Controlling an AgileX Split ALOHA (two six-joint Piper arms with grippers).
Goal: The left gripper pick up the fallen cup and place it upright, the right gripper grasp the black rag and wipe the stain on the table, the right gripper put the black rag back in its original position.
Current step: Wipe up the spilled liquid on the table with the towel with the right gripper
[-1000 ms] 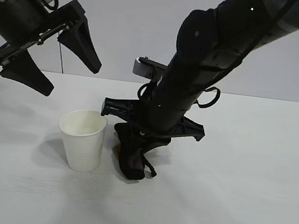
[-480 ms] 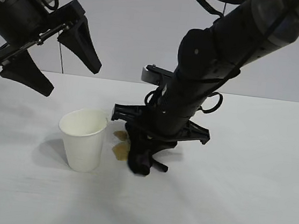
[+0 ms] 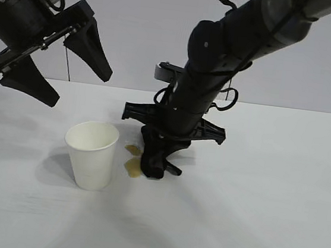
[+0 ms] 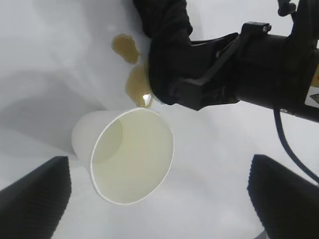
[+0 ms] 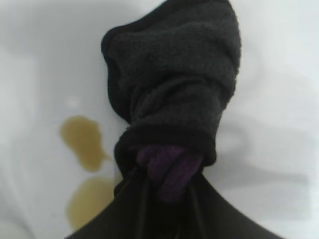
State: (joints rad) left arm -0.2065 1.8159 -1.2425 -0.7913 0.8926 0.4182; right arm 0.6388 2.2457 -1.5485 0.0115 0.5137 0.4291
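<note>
Pretty bare setup here. Plain pale grey wall (image 3: pixel 139 37) runs straight across the back, no windows or anything hanging on it. A wide matte white surface (image 3: pixel 276 202) meets it in a clean horizontal line. Lighting's soft and even, just throwing faint grey shadows over the white top.

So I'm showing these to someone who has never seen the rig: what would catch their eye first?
Probably the right gripper at the table's middle, shut on the black rag, which hangs down to the edge of the brown stain. Next, the white cup standing upright just left of the stain. Above it at upper left hangs the left gripper, fingers spread wide and holding nothing.
</note>
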